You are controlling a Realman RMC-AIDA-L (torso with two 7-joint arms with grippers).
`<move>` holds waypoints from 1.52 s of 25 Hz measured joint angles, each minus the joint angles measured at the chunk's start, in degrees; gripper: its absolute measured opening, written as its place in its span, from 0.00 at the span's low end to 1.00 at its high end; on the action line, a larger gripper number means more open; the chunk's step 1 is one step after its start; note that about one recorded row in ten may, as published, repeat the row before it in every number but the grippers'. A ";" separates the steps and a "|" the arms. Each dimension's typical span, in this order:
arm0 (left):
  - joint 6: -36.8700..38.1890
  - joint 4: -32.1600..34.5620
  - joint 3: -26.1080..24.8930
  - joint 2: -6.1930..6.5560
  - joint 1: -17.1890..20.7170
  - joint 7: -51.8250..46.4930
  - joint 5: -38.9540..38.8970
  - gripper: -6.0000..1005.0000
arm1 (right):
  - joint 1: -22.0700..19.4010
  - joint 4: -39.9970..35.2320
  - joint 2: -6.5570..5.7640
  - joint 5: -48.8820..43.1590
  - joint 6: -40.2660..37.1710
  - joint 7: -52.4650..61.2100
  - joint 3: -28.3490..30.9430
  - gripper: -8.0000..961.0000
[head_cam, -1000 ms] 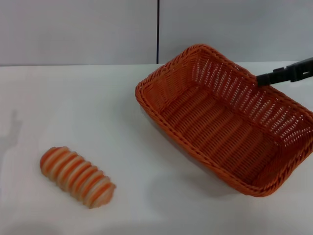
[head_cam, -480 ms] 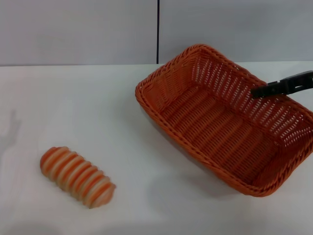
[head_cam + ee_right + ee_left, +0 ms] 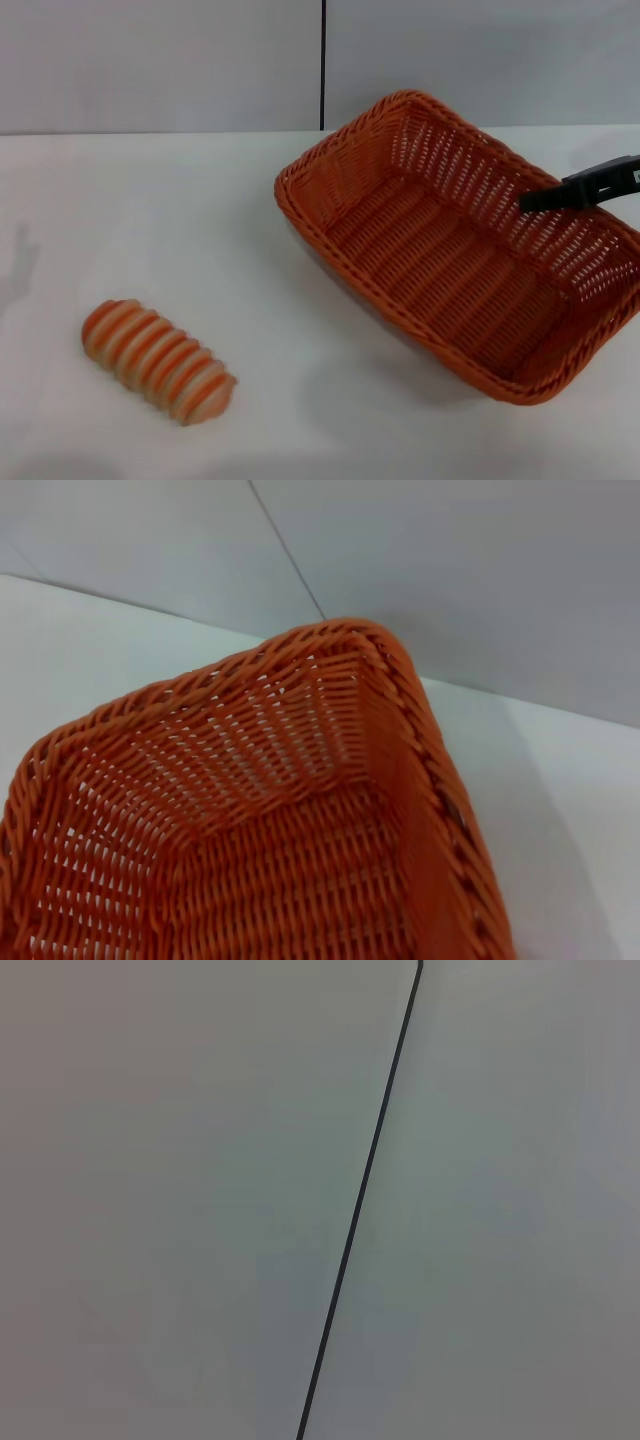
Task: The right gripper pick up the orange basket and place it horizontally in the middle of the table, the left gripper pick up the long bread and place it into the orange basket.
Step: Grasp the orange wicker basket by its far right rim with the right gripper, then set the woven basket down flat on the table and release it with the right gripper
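**Gripper reaches over basket**

On the table (image 3: 200,200), the orange basket (image 3: 440,270) sits right of centre, lying diagonally. The right gripper (image 3: 535,199) reaches over its far wall, finger state unclear. The long bread (image 3: 158,361) lies front-left.

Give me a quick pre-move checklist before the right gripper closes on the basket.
1. Right gripper at the orange basket: ok, its tip is at the far long wall, inside the rim.
2. Fingers straddling the wall: cannot tell.
3. Basket inside bare: ok, nothing lies in it.
4. Basket horizontal in mid-table: not ok, it sits angled on the robot's right side of the table.
5. Long bread out of the way: ok, it lies apart on the robot's left.
6. Left gripper position: cannot tell, not in view.
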 joint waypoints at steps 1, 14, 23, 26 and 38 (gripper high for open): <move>0.00 0.00 0.00 0.00 0.00 0.00 0.00 0.86 | 0.00 0.00 0.00 0.00 0.00 0.00 0.00 0.57; -0.20 0.00 -0.30 0.00 -0.43 -0.45 0.00 0.86 | -0.86 -0.38 0.23 3.16 0.63 -3.62 0.62 0.17; -0.52 0.02 -0.42 -0.01 -1.27 -0.45 0.00 0.86 | -7.12 -1.68 0.16 23.59 6.67 -19.39 0.83 0.17; -0.87 0.02 -0.38 -0.01 -1.54 -0.45 0.09 0.86 | -8.16 -1.73 0.14 26.62 7.59 -21.47 0.83 0.17; -1.63 -0.01 -0.02 -0.01 -3.11 -0.44 0.51 0.86 | -7.96 -2.85 -3.80 31.52 19.33 -28.63 0.41 0.17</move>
